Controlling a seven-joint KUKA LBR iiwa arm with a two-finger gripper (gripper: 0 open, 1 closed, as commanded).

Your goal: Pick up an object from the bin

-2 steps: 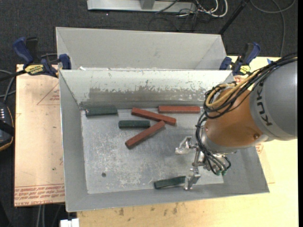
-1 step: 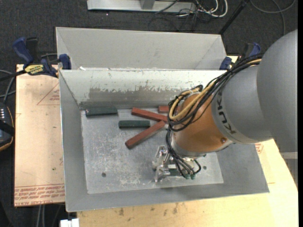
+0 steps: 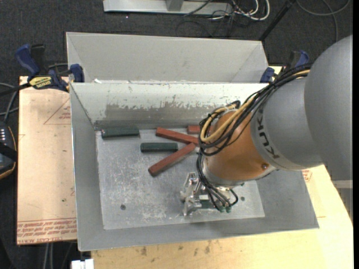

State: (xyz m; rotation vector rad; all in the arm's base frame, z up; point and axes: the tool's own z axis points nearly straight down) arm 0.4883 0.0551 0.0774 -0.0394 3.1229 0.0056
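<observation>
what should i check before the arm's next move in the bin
1. Gripper over a thing: not ok. It is above bare floor near the front of the bin.
2. Nearest thing found: ok. The long red bar lies up and to the left of the gripper, tilted.
3. Long red bar lying free: not ok. Its right end meets the second red bar.
4. An easy single pick: ok. The back green bar lies alone by the back wall.
5. Things under the arm: cannot tell. It covers the bin's right part.
</observation>
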